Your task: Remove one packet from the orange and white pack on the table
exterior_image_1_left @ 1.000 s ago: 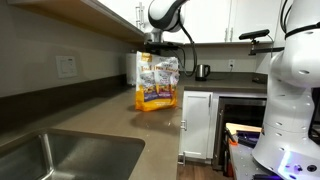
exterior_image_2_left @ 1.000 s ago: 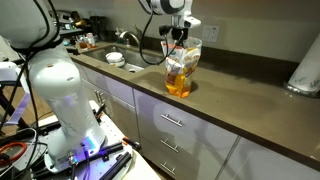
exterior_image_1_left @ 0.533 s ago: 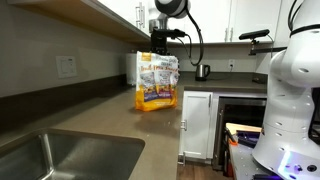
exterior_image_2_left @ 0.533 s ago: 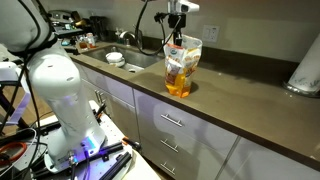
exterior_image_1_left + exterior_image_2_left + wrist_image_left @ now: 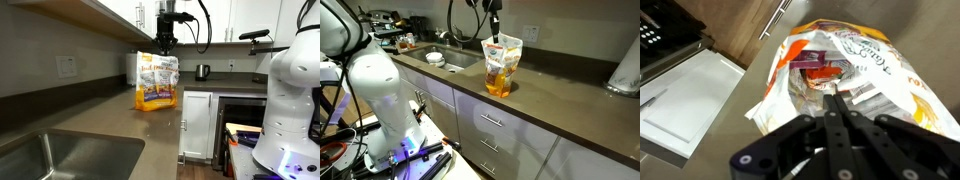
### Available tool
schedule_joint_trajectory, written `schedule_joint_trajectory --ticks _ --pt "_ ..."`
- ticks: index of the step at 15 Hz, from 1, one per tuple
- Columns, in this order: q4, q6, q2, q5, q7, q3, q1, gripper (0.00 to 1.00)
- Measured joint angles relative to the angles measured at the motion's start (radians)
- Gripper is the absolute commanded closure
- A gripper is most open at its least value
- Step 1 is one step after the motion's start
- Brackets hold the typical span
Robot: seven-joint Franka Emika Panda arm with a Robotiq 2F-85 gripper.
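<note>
The orange and white pack (image 5: 157, 82) stands upright on the grey-brown table (image 5: 105, 122), with its top open. It also shows in an exterior view (image 5: 501, 68) and fills the wrist view (image 5: 875, 60), where small snack packets (image 5: 818, 74) lie inside the open mouth. My gripper (image 5: 166, 44) hangs straight above the pack's mouth, just clear of it, and shows the same way in an exterior view (image 5: 496, 34). In the wrist view its fingers (image 5: 836, 97) are pressed together. I see no packet between them.
A steel sink (image 5: 55, 158) is set into the table, also in an exterior view (image 5: 455, 60). A small dark kettle (image 5: 203, 71) stands behind the pack. Upper cabinets hang close over the pack. A white roll (image 5: 625, 75) stands at the table's far end.
The arm has risen: the gripper went from the pack's mouth to just above it. The pack has stayed in place.
</note>
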Motion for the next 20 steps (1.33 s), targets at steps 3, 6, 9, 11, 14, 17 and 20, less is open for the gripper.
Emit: schedule_joint_trajectory --ticks 3,6,9,11,14,17,20 --pt "0.000 -0.018 -0.056 -0.020 0.023 0.019 -0.014 0.96" --pt "-0.001 -0.021 -0.093 -0.034 0.036 0.033 -0.026 0.64" --pt "-0.016 -0.001 -0.094 -0.033 0.036 0.031 -0.034 0.45" --pt "-0.045 0.057 -0.074 -0.028 0.036 0.020 -0.034 0.33" --pt "-0.096 0.189 -0.016 -0.012 0.035 0.000 -0.034 0.14" --pt "-0.127 0.315 0.061 0.009 0.034 -0.014 -0.034 0.00" --pt "-0.136 0.403 0.147 0.010 0.034 -0.020 -0.034 0.00"
